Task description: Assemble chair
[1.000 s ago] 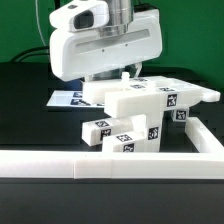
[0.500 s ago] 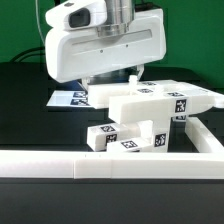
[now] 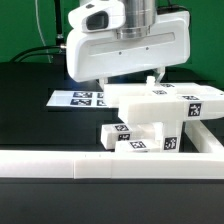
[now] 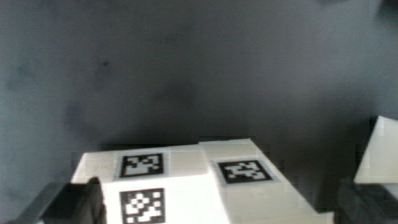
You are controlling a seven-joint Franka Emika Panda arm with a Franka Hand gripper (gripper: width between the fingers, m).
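Now: arm over the chair parts, nothing gripped.

Tool (image 3: 130,78) hangs with its jaws spread wide and nothing between them; one finger (image 3: 155,77) shows just above the flat chair panel (image 3: 165,100), apart from it as far as I can tell. Panel lies across the smaller tagged chair blocks (image 3: 140,138), which sit on the dark table (image 3: 30,100) just behind the long white rail (image 3: 100,165). Rail probably acts as a stop to push parts against. Marker board (image 3: 75,97) lies flat on the exterior view's left of the stack. Wrist view shows a tagged white chair piece (image 4: 178,180) below the camera, dark table beyond. Judged: the hand has just shifted the chair parts.
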